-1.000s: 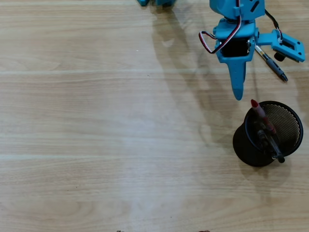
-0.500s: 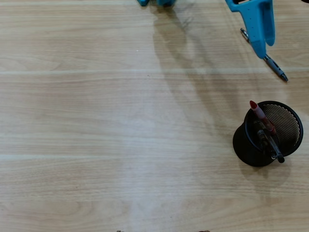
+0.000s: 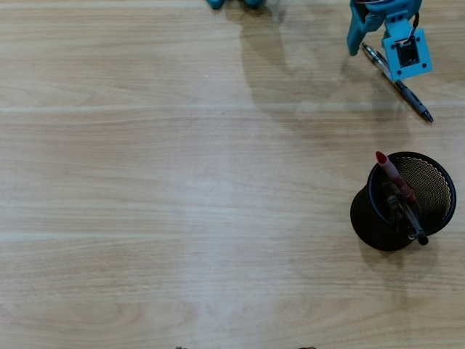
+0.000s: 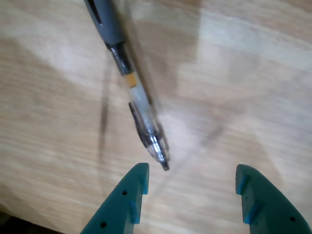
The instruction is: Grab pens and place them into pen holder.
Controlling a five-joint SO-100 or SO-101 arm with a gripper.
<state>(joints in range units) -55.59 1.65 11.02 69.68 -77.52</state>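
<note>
A black pen with a clear middle (image 3: 407,94) lies slanted on the wooden table at the top right; in the wrist view this pen (image 4: 131,92) has its tip just above the gap between my fingers. My gripper (image 3: 378,46) hovers over the pen's upper end, and in the wrist view the gripper (image 4: 190,171) is open with nothing between its teal fingers. The black mesh pen holder (image 3: 436,190) stands lower right and holds a red pen (image 3: 386,167) and two darker pens (image 3: 408,218).
Light wooden table (image 3: 182,182) fills both views. The arm's blue base (image 3: 232,3) shows at the top edge. The holder stands a short way below the loose pen.
My gripper has pulled back from near the holder toward the top edge, turned, and come over the loose pen's upper end. The pens and the holder have not moved.
</note>
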